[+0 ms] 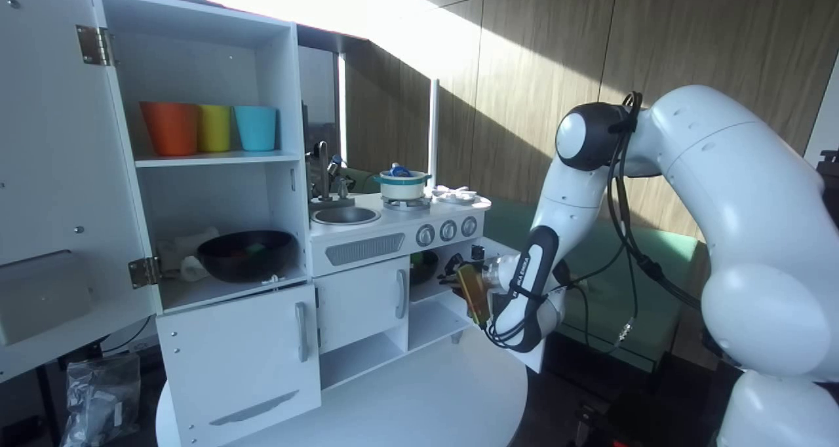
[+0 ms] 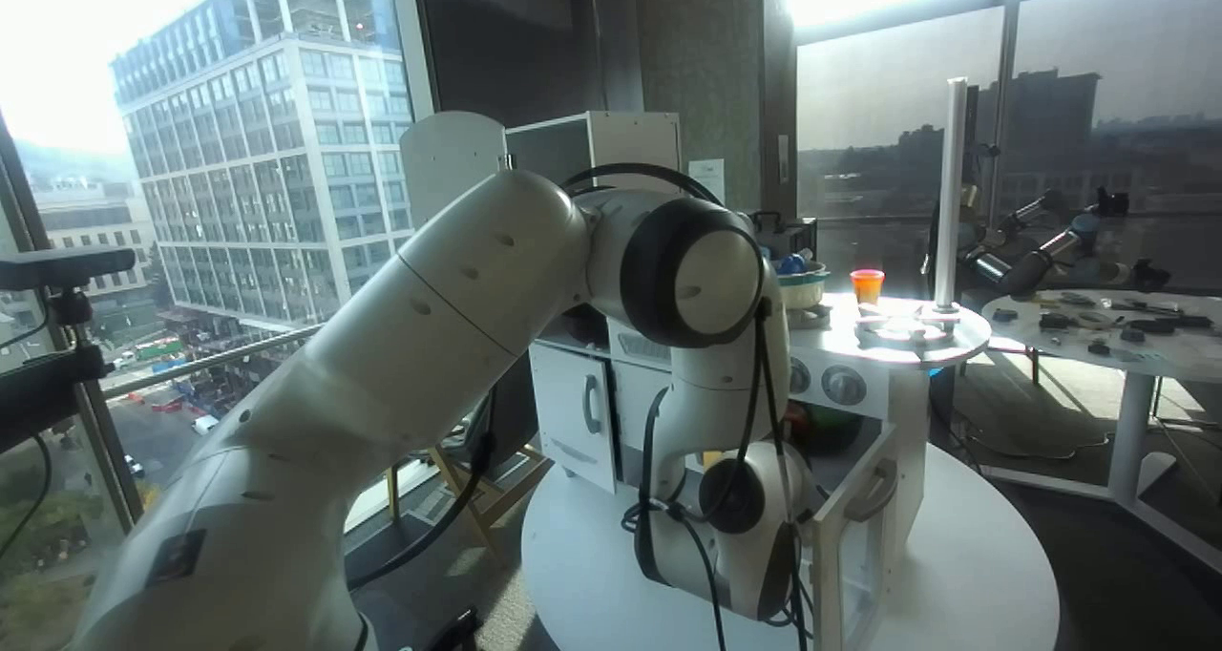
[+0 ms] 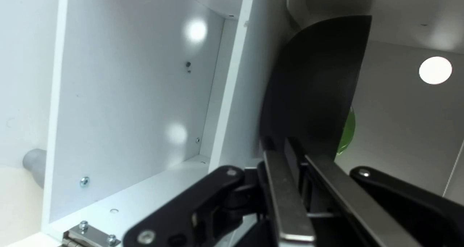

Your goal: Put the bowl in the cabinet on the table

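The small dark bowl (image 1: 419, 275) stands on the upper shelf in the right compartment of the white toy-kitchen cabinet (image 1: 360, 303). A green thing shows over its rim. It also shows partly in an exterior view (image 2: 829, 433). In the wrist view the bowl (image 3: 315, 76) fills the space ahead of my gripper (image 3: 279, 143). My fingers are a little apart, with their tips at the bowl's near outer wall. I cannot tell whether they touch it. In an exterior view the gripper (image 1: 448, 273) is at the compartment's opening. The round white table (image 1: 406, 408) carries the cabinet.
The compartment's open door (image 2: 850, 546) stands out beside my arm. The compartment's shelf edge (image 3: 232, 76) is close to my fingers. A pot (image 1: 401, 186) is on the stove top. A wider black bowl (image 1: 229, 260) and coloured cups (image 1: 169, 129) stand in the tall unit.
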`<state>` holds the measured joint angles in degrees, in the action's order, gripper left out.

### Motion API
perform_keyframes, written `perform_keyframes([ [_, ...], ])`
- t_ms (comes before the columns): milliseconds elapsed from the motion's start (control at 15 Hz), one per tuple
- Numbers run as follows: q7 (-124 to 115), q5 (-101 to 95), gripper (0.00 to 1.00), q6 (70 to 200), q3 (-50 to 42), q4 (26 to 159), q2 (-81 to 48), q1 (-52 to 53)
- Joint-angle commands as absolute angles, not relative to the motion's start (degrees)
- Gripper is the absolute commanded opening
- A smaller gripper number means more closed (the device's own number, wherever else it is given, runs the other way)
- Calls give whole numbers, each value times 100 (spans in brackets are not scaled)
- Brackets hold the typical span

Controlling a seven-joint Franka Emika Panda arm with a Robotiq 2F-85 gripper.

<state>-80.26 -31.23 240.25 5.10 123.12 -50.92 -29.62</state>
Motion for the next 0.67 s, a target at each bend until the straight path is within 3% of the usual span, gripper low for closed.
perform_keyframes([
  [0, -7941, -2903, 15, 24315, 471, 12540, -4871, -2842],
  [67, -7931, -2853, 16, 24315, 469, 12576, -4825, -2812],
  [133, -7912, -2803, 38, 24301, 476, 12588, -4793, -2780],
  [333, -7882, -2690, 53, 24191, 498, 12577, -4688, -2662],
  [600, -7862, -2530, 84, 24165, 501, 12564, -4613, -2522],
])
